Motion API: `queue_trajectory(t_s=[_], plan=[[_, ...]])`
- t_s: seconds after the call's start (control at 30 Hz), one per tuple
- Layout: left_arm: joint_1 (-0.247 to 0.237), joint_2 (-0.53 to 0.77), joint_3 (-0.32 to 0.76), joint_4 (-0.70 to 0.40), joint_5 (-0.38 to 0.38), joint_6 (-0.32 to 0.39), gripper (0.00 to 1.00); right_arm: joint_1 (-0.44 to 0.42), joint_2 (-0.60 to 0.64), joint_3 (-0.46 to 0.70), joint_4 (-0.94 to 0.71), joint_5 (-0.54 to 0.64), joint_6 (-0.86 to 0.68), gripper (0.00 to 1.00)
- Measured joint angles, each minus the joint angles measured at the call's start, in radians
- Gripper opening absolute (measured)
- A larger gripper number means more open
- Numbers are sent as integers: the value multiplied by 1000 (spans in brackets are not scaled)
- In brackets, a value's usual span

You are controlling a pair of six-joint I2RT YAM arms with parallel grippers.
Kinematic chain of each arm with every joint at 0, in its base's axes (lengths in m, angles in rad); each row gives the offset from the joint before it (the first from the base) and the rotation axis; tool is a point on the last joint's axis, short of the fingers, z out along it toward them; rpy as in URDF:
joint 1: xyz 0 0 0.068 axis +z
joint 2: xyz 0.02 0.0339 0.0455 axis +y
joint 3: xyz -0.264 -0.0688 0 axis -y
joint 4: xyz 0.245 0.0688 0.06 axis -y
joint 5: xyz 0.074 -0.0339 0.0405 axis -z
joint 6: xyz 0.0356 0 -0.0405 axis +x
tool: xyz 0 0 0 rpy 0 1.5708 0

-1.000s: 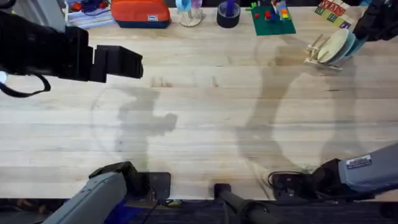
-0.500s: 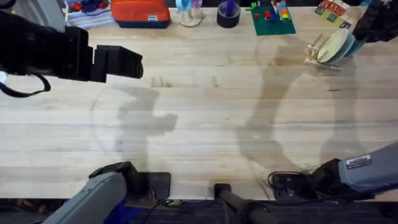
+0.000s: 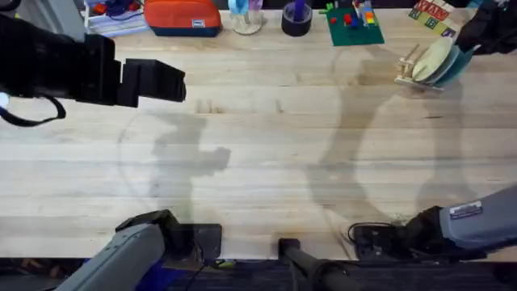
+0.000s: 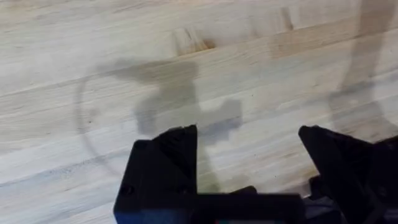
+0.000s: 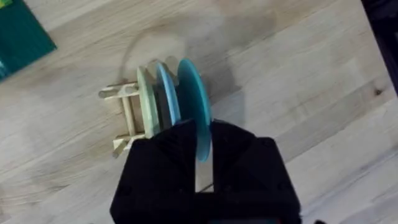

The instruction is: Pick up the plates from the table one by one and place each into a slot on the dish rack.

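The table [image 3: 266,153] is showing pale, light wood planks with a fine brown grain and grey shadow patches lying across it. The dish rack [image 5: 127,112] is showing a pale, unpainted wood tone. Three plates are standing in it: a cream plate [image 5: 147,102], a pale blue plate [image 5: 166,93], and a bright cyan-blue plate [image 5: 195,106], each plain with no pattern. The right gripper [image 5: 204,168] and the left gripper [image 4: 249,180] are both looking matte black. At the far edge of the table, an orange pouch [image 3: 182,16] with a dark blue base is sitting, and a green baseplate [image 3: 354,26] is carrying red, blue and yellow bricks.
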Motion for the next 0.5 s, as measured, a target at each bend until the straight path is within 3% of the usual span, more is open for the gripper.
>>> queue_trajectory(t_s=[0.33, 0.37, 0.5], plan=[[0, 0, 0, 0, 0, 0, 994, 0, -1, 0, -5, 0, 0, 160], [0, 0, 0, 0, 0, 0, 993, 0, -53, -1, -83, -2, 0, 283], [0, 0, 0, 0, 0, 0, 993, 0, -124, -1, -99, -2, -1, 376]])
